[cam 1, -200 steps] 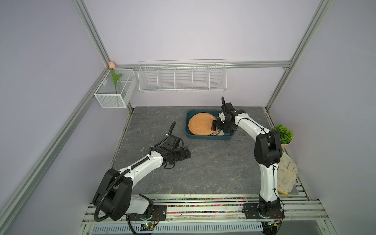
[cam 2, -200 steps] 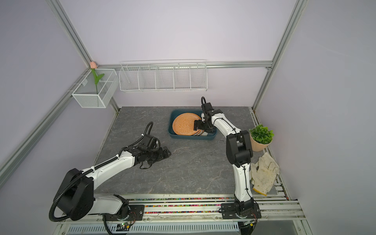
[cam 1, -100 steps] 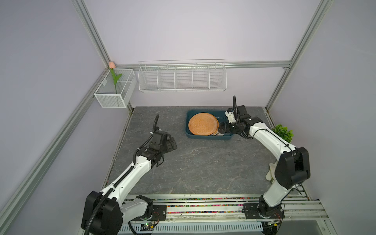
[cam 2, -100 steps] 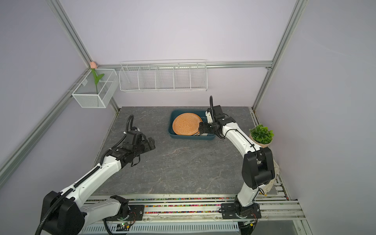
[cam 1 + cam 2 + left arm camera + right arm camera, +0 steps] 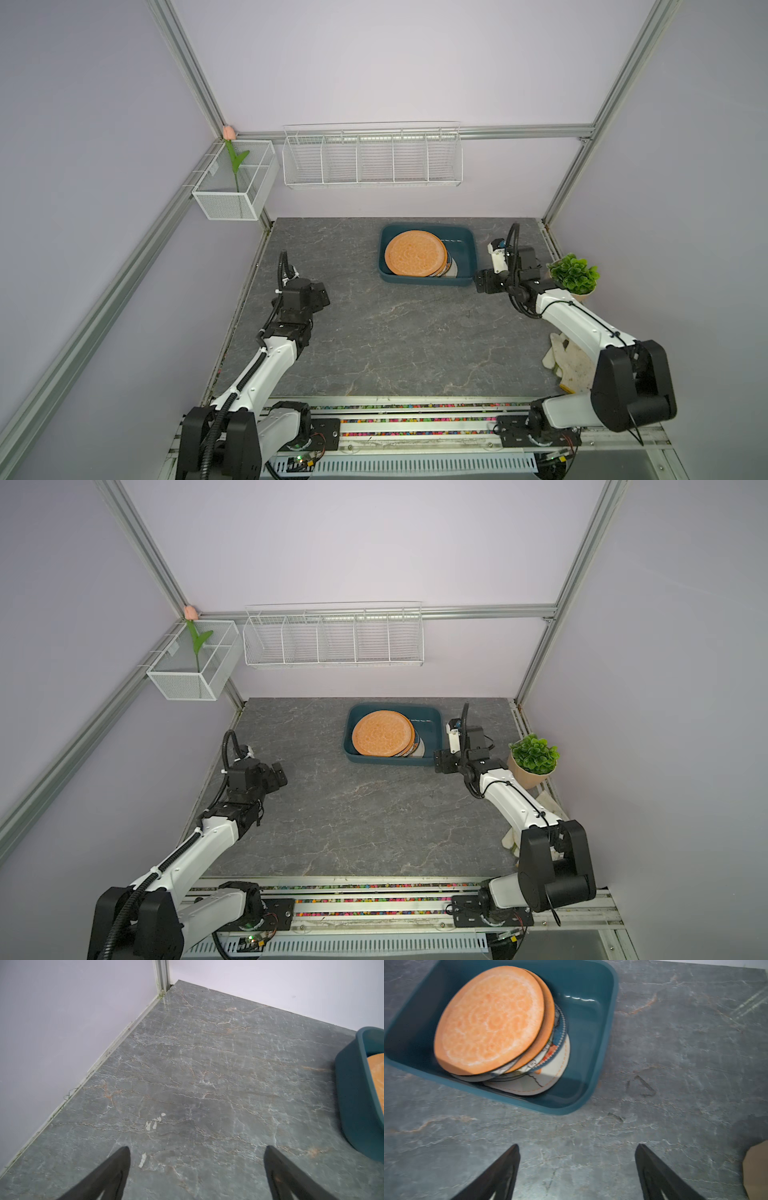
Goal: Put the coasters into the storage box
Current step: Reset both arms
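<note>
Right pincer (image 5: 577, 1146), left pincer (image 5: 197, 1147) back from rounded storage box (image 5: 591, 1032) — both spread — grainy round coasters (image 5: 488, 1020) inside.

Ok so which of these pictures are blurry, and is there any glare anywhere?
Right wrist view: motion-smeared, the coasters and storage box look soft, with a white glare streak on the box's inner wall. Left wrist view: sharp on the table. Both top views: crisp, evenly lit.
</note>
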